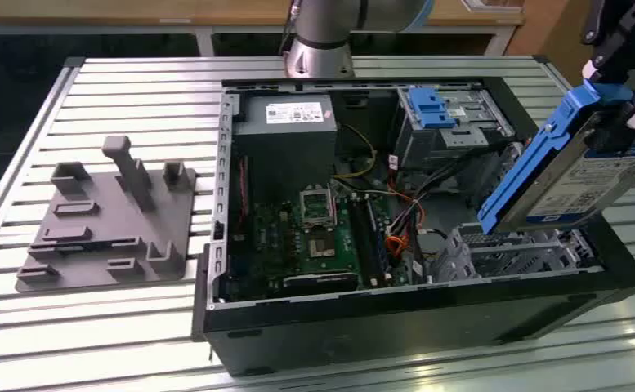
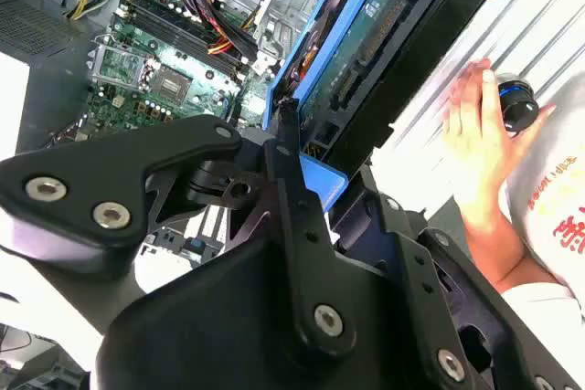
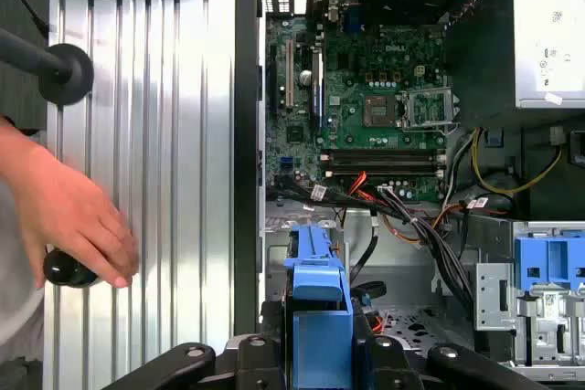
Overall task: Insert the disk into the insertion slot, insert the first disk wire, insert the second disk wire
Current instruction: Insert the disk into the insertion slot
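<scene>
The ribbed silver metal tabletop (image 1: 131, 90) carried everything, and on it stood the open black computer case (image 1: 404, 318), by which I place the rest. Outside the case, toward the exterior view's left, sat a grey plastic fixture plate with upright posts (image 1: 99, 220), well apart from my work. On the case's floor lay the green motherboard (image 1: 317, 233). A grey boxy power supply (image 1: 290, 114) sat against the case's far wall. The taller grey cage with a blue latch (image 1: 443, 114) stood in the case's far corner toward the exterior view's right.

In the case's near corner on that same side sat the insertion slot (image 1: 519, 253), a low silver perforated sheet-metal cage. The disk (image 1: 579, 184), a flat silver hard drive with a white-and-blue label in a bright blue plastic caddy, was not in it. It hung tilted above the case, with its lower end just over that cage. I could not tell whether the two touched.

My black hand (image 3: 320, 349) was clamped on the disk's upper end, one finger on each side. A bundle of orange and black wires (image 1: 399, 216) lay inside the case between the motherboard and the cages. Outside the case, a person's hand (image 3: 73, 216) rested on the tabletop over a small black round object (image 3: 62, 268).
</scene>
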`<state>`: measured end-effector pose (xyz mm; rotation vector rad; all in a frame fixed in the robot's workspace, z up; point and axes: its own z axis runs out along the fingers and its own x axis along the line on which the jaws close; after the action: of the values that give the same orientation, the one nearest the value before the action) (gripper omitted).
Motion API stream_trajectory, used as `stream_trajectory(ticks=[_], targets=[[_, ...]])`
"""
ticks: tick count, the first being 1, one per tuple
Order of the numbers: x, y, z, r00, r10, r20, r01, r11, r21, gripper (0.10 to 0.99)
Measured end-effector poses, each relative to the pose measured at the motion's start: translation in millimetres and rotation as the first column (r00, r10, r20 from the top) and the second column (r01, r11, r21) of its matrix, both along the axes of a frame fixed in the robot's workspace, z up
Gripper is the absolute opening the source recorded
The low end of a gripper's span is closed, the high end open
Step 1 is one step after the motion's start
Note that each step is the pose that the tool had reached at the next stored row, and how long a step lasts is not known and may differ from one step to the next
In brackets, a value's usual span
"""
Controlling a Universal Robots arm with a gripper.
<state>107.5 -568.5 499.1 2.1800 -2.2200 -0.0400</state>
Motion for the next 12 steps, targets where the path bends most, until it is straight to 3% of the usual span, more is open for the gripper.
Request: stream_trajectory(ticks=[12], targets=[[0.0, 0.0, 0.0, 1.0000, 0.000, 0.0000, 0.000, 1.0000, 0.000, 0.365]])
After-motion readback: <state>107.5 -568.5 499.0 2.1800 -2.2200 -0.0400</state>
